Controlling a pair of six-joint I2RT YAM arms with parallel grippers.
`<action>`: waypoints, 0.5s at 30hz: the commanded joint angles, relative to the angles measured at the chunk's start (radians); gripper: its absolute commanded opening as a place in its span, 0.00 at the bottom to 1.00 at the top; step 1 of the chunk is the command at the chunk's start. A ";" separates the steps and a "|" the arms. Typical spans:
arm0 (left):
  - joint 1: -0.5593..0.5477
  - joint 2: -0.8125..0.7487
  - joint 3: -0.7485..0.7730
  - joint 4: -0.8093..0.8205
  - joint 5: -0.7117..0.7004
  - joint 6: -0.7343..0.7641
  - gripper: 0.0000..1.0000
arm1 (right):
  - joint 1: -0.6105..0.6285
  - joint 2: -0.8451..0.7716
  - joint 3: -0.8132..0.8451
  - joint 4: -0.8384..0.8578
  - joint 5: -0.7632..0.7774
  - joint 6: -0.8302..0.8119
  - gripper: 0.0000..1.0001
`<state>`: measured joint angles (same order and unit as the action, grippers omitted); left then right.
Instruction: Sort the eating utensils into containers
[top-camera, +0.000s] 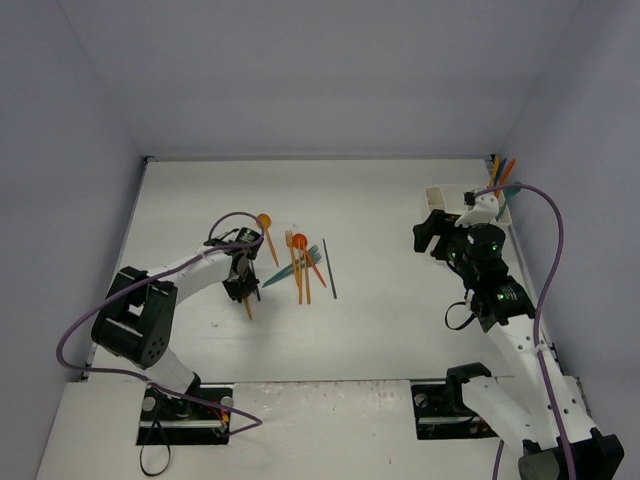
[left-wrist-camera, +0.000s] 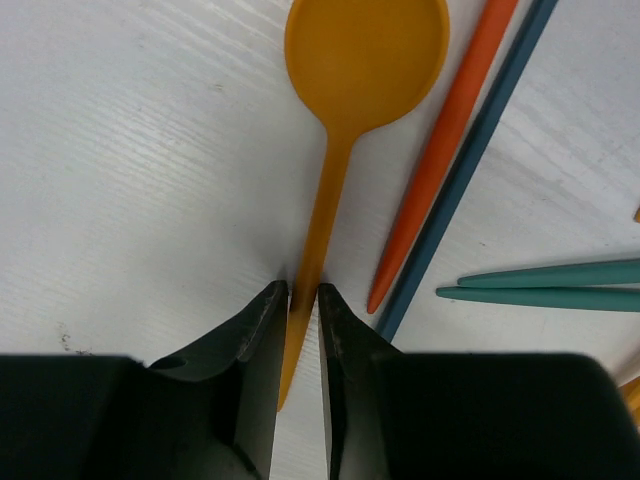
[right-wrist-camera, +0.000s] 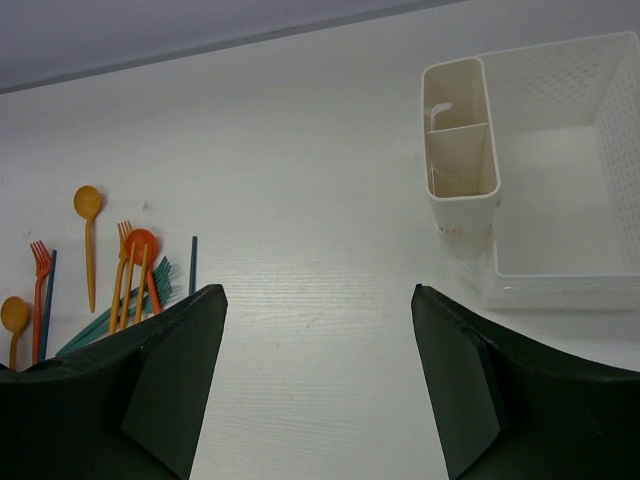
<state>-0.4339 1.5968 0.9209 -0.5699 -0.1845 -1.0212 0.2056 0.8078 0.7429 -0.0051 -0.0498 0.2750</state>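
Observation:
My left gripper (left-wrist-camera: 303, 290) is shut on the handle of an orange spoon (left-wrist-camera: 365, 60) that lies on the white table. In the top view this gripper (top-camera: 243, 290) is left of the loose pile of orange, red-orange and teal utensils (top-camera: 300, 265); only the spoon's handle tip (top-camera: 247, 310) shows there. A red-orange handle (left-wrist-camera: 445, 150), a dark blue one (left-wrist-camera: 480, 140) and teal handles (left-wrist-camera: 560, 285) lie right of the held spoon. The white compartment holder (right-wrist-camera: 460, 150) stands at the back right, with several utensils (top-camera: 500, 172) upright in it. My right gripper (right-wrist-camera: 318, 295) is open and empty, hovering near the holder (top-camera: 432, 235).
A white perforated basket (right-wrist-camera: 590, 285) sits against the holder. Another orange spoon (top-camera: 264, 221) and a thin dark utensil (top-camera: 329, 268) lie at the pile's edges. Walls close the table at the back and on both sides.

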 joint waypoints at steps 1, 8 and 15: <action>0.012 -0.041 -0.015 -0.041 -0.029 0.001 0.12 | 0.015 0.011 0.019 0.054 -0.014 -0.023 0.73; 0.015 -0.121 0.010 -0.065 -0.056 0.088 0.00 | 0.030 0.064 0.088 0.047 -0.124 -0.054 0.73; -0.049 -0.400 0.097 0.070 -0.092 0.479 0.00 | 0.081 0.182 0.220 0.049 -0.312 -0.010 0.73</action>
<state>-0.4366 1.3845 0.9224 -0.6087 -0.2322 -0.8264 0.2496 0.9336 0.8504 -0.0207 -0.2214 0.2432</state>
